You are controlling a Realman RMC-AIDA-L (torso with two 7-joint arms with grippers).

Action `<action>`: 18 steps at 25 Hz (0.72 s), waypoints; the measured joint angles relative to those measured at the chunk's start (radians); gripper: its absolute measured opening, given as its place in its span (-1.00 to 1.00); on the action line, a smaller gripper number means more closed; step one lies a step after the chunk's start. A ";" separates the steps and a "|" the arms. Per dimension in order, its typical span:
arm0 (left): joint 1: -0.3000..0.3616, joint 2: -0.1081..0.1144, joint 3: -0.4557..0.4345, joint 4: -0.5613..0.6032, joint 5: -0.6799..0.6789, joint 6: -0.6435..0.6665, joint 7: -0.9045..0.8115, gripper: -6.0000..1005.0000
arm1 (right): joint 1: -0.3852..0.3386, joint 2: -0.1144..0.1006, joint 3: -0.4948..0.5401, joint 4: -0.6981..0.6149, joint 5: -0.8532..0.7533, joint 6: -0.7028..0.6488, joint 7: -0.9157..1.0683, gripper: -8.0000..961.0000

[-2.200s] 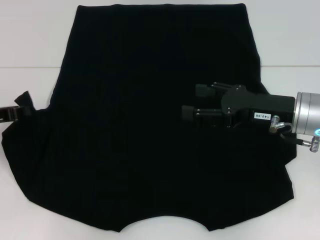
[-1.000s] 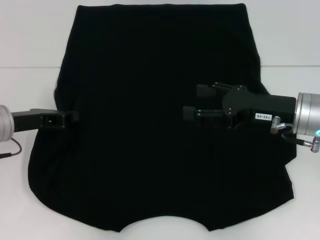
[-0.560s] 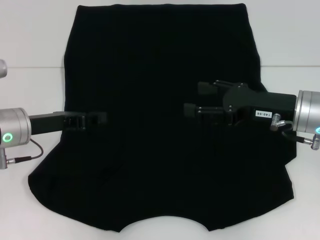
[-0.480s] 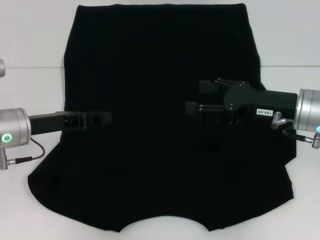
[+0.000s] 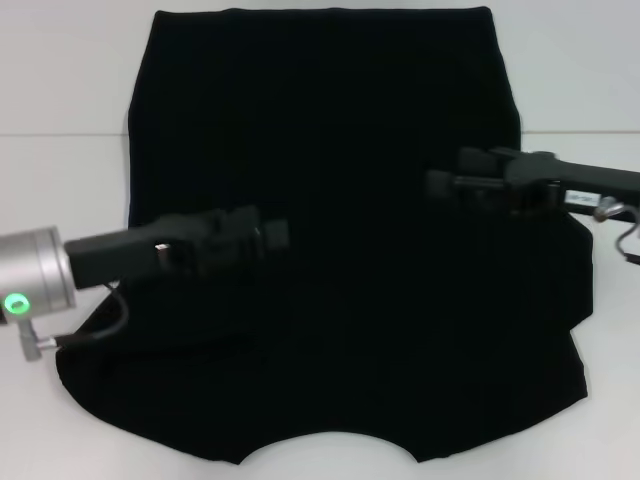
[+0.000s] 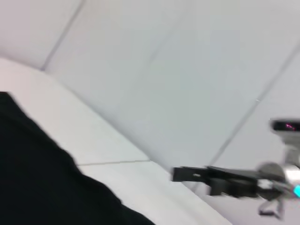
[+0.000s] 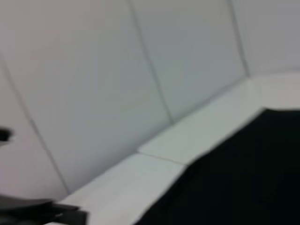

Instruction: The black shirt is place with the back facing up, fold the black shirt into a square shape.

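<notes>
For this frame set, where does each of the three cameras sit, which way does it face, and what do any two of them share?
Head view: on the robot's head, looking forward and down at the black shirt spread on the white table; left gripper and right gripper both reach in over it.
Left wrist view: on the left arm, facing across the table toward the wall; it shows shirt edge and the other arm's gripper farther off.
Right wrist view: on the right arm, facing the wall, with shirt edge.
Shared: all three show the shirt.
</notes>
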 joint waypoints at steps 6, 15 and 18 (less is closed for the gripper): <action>-0.005 -0.023 0.039 -0.072 0.005 0.009 0.244 0.51 | -0.007 -0.067 0.004 -0.032 -0.185 0.056 0.336 0.93; 0.015 -0.048 0.145 -0.081 0.019 -0.004 0.467 0.62 | -0.057 -0.087 0.060 -0.155 -0.439 0.076 0.627 0.93; 0.015 -0.050 0.175 -0.082 0.025 -0.011 0.485 0.61 | -0.061 -0.087 0.087 -0.149 -0.478 0.105 0.658 0.92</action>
